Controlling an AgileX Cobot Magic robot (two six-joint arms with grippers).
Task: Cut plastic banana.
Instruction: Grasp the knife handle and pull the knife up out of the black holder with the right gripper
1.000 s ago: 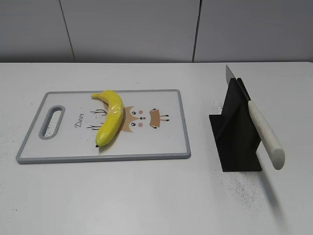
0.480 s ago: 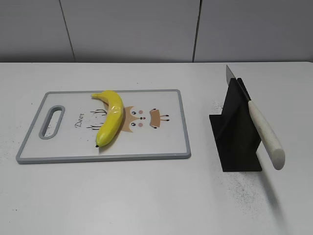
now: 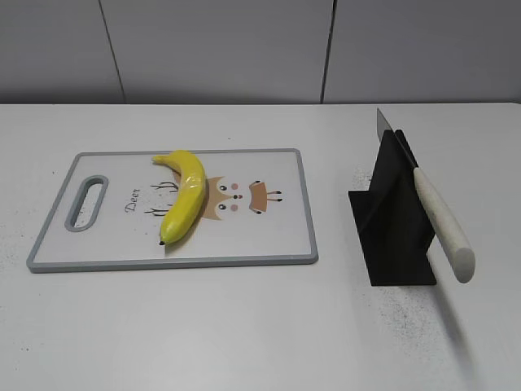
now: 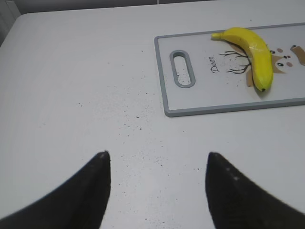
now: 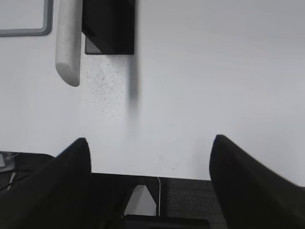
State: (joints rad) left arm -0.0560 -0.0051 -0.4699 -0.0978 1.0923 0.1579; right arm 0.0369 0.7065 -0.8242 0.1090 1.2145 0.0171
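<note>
well apart from the open left pincer (image 4: 157,183), plastic banana (image 4: 252,55) lies on the cutting board (image 4: 190,102).

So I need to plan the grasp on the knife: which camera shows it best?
The exterior view: the whole knife shows, blade slotted in the black stand, pale handle sticking out toward the camera. The right wrist view catches only the handle end; the left wrist view misses it.

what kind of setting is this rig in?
Likely a lab test bench staged as a kitchen prep spot, not a real kitchen: a bare white table against plain grey wall panels, holding only a cutting board with a plastic banana and a knife in a black stand.
</note>
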